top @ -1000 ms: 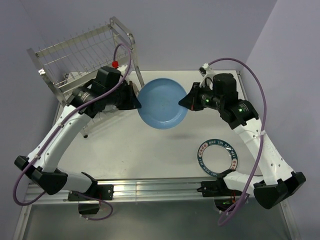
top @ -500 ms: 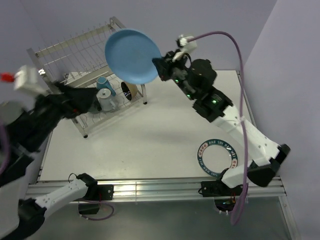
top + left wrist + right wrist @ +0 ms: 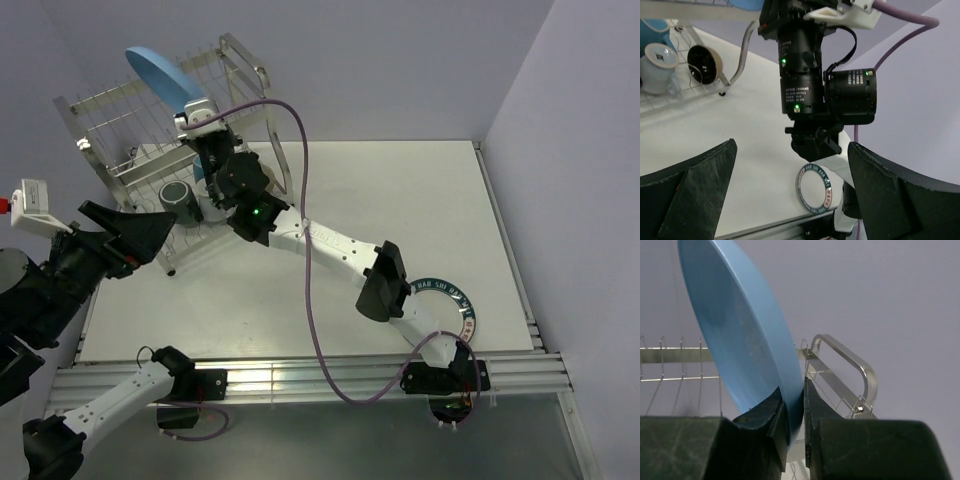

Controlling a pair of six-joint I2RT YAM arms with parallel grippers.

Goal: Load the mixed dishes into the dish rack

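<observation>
My right gripper [image 3: 795,407] is shut on the lower rim of the light-blue plate [image 3: 740,335], which stands on edge. In the top view that plate [image 3: 158,72] hangs above the upper tier of the dish rack [image 3: 120,115], with the right gripper [image 3: 188,102] reaching across the table to it. On the rack's lower shelf sit a dark mug [image 3: 175,193], a pale cup [image 3: 657,60], a black-and-tan bowl [image 3: 705,64] and a blue mug [image 3: 650,30]. The white plate with the lettered rim [image 3: 440,312] lies flat at the near right. My left gripper [image 3: 792,150] is open and holds nothing.
The right arm [image 3: 330,245] stretches diagonally across the table and partly covers the white plate. The rack's tubular handle [image 3: 852,362] is just right of the held plate. The left gripper [image 3: 135,225] hovers at the near-left, close to the rack's front leg [image 3: 170,268].
Both grippers held the blue plate over mid-table. The left one let go, opened and drew back left. The right arm carried the plate up over the rack's top tier.
</observation>
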